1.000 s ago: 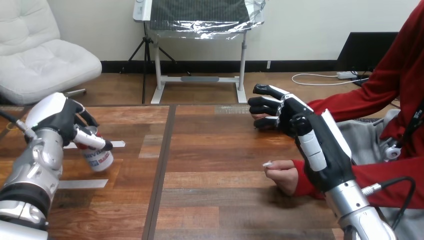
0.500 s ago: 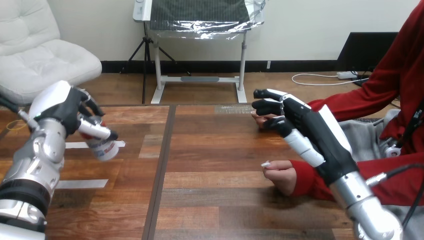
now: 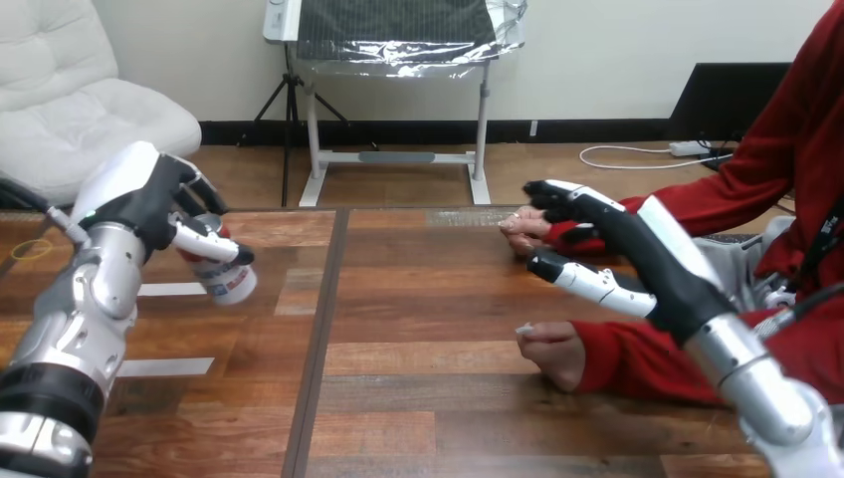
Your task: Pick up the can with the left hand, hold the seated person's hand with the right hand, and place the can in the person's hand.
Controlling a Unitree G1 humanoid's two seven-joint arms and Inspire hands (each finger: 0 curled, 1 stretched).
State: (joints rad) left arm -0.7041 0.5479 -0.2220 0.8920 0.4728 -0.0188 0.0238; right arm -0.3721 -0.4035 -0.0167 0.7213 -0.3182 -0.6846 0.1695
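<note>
The can (image 3: 227, 279) is hanging tilted above the left part of the table (image 3: 418, 398), and the left hand (image 3: 149, 204) is gripping it with curled fingers. The right hand (image 3: 622, 244) is reaching wide open over the person's far wrist (image 3: 577, 232), thumb apart on the near side; whether it is touching, I cannot tell well. It should be staying open and drawing back clear of the wrist before the can is travelling right. The person's near hand (image 3: 550, 349) is resting as a fist, possibly standing in the way.

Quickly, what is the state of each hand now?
Left hand: shut on the can.
Right hand: open, fingers straight over the person's far wrist.
</note>
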